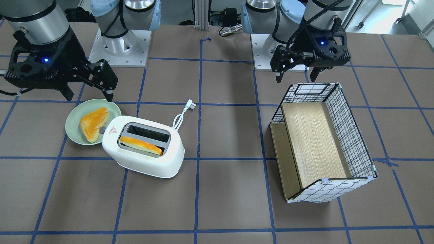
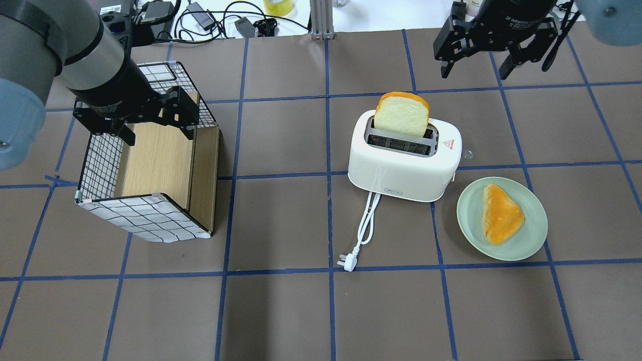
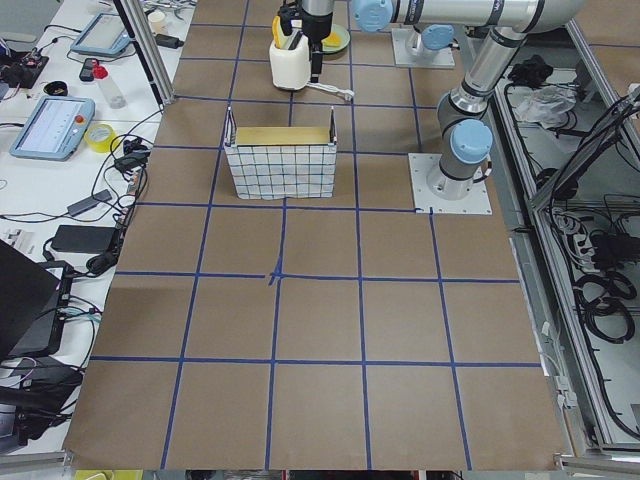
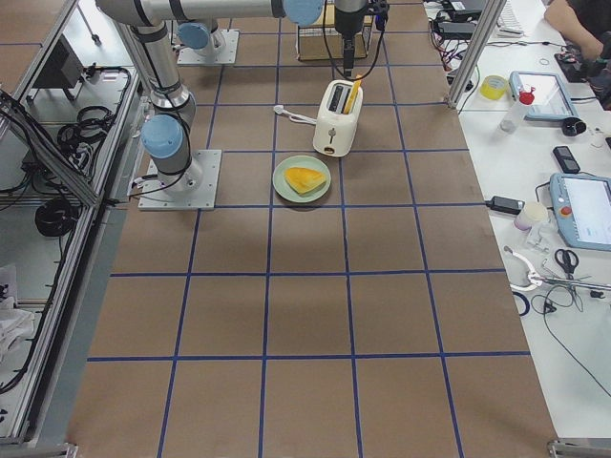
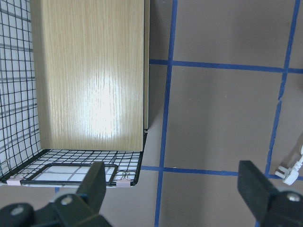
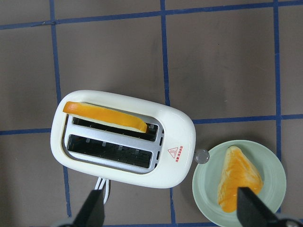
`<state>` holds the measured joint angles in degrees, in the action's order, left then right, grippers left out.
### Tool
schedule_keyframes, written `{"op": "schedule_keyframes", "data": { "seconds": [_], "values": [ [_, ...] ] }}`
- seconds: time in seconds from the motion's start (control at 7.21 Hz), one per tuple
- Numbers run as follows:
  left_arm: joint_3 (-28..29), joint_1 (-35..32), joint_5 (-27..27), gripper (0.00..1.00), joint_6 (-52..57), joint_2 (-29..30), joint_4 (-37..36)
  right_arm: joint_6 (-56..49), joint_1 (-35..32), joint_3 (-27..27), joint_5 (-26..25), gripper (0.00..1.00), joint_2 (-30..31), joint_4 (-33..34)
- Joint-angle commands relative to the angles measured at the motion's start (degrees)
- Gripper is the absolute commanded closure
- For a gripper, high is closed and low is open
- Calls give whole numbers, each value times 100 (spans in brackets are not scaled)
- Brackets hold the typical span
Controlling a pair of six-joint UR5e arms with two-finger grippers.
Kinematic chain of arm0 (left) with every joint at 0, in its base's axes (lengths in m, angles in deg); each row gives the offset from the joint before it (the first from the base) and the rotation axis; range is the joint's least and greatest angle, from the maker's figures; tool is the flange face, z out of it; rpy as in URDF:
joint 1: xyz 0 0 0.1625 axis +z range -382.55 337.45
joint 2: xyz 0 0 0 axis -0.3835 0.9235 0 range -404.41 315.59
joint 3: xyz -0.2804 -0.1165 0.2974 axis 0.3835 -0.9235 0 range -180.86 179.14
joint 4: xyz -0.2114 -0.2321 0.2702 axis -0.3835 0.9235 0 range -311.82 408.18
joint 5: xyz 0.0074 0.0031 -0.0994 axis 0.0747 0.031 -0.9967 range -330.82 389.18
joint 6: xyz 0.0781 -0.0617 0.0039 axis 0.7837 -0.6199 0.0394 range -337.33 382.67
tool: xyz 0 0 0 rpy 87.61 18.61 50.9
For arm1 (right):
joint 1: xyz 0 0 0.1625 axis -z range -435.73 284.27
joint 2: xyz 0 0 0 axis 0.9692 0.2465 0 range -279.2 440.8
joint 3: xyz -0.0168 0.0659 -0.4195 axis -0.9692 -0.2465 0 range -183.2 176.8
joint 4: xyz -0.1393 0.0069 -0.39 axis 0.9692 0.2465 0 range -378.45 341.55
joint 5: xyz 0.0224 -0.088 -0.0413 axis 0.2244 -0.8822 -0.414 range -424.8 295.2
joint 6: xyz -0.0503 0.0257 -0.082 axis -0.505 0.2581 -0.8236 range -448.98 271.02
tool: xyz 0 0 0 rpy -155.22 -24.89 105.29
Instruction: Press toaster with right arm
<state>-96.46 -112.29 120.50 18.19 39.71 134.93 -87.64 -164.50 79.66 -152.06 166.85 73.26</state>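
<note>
Toaster [image 2: 404,165] is set on the surface just beside plate [image 2: 471,225], knob [image 2: 467,154] at that end. Right gripper [image 2: 474,70] is held above, farther out, jaws spread. Left gripper [image 2: 158,135] is held over box [image 2: 145,220], jaws spread too.

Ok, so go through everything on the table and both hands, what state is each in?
toaster: upright, one slot filled, one empty
bread slice: sticking high out of its slot
plug: unplugged, on the table
plate: holding a bread piece
wire-frame box: open-topped
right hand: open, empty
left hand: open, empty
</note>
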Motion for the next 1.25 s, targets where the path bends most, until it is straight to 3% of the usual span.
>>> {"op": "schedule_keyframes", "data": {
  "seconds": [0.0,0.28,0.42,1.11],
  "values": [
    [6,0,0,0,0,0,0,-63,0,-7,-71,0,43,284],
    [-2,0,0,0,0,0,0,-931,17,63,-124,0,43,225],
    [-2,0,0,0,0,0,0,-550,8,63,-107,0,43,242],
    [-2,0,0,0,0,0,0,-555,8,63,-106,0,43,242]
  ]
}}
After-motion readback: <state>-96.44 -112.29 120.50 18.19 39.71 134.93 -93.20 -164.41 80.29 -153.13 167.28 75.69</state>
